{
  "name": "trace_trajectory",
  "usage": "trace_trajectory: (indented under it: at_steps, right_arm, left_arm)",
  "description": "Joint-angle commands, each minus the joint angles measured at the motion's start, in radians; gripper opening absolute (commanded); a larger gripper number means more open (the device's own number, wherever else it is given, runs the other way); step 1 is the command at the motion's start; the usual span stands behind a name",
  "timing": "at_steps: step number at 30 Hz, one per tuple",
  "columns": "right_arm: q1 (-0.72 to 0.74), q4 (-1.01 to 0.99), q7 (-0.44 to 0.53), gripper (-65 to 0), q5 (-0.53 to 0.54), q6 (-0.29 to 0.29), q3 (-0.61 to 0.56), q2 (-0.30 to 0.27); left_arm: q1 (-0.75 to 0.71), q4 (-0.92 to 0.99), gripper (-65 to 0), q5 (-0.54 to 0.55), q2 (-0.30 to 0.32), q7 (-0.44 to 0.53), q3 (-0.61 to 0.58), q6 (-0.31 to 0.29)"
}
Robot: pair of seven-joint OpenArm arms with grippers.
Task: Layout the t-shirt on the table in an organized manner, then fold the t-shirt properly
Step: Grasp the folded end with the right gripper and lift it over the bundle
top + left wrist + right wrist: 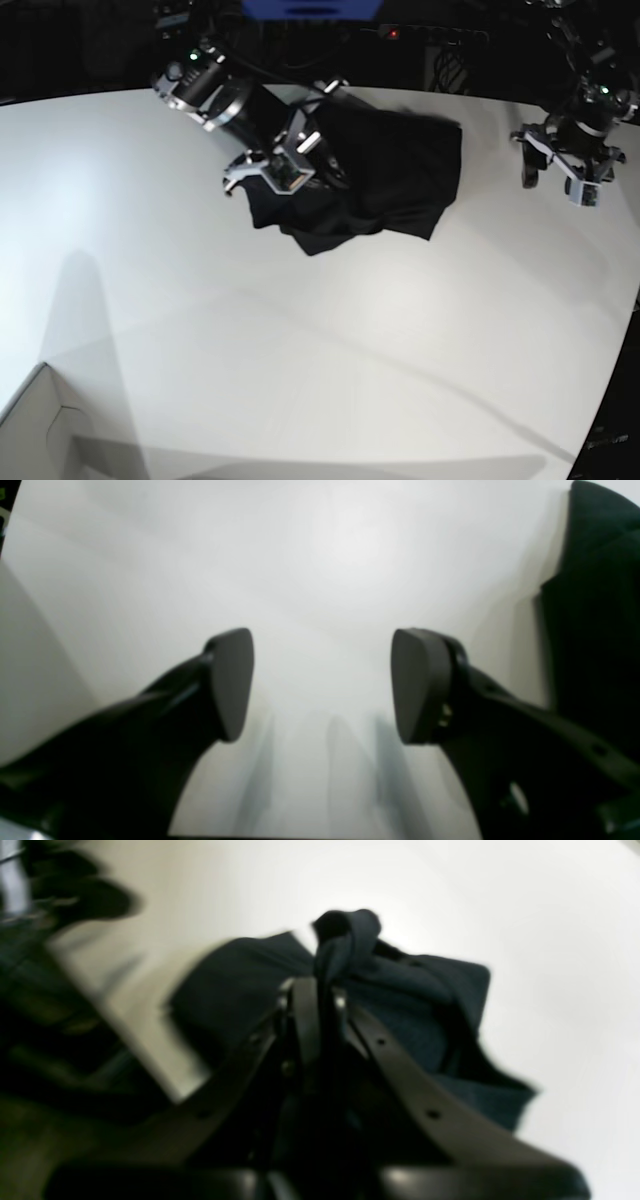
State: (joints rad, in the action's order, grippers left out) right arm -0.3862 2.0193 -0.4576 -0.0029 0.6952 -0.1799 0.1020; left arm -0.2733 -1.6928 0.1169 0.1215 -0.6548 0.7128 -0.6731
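Your right gripper (pixel 320 990) is pinching a raised fold of the t-shirt (pixel 385 175), which is lying bunched at the table's (pixel 330 340) twelve o'clock edge. Your left gripper (pixel 322 685) is hovering spread wide at two o'clock, empty.

The t-shirt (pixel 385 175) is plain black thin fabric, bunched in a rumpled heap near the far edge of the table (pixel 300 340), a smooth white top with a curved edge. One fold seems lifted off the heap, though the blurred right wrist view leaves this unsure.
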Motion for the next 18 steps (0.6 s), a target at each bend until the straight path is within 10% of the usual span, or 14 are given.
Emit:
trace_trajectory:
  at_steps: [1, 18]
  right_arm:
    - [0.011, 0.021, 0.053, -65.0, 0.024, 0.003, -0.022, 0.0]
    - [0.188, -0.099, 0.049, -65.0, 0.017, 0.003, -0.158, 0.028]
  left_arm:
    - [0.003, -0.017, -23.3, 0.011, 0.011, 0.02, 0.005, 0.005]
    - [0.013, 0.056, -23.3, 0.019, -0.012, 0.02, -0.002, 0.005]
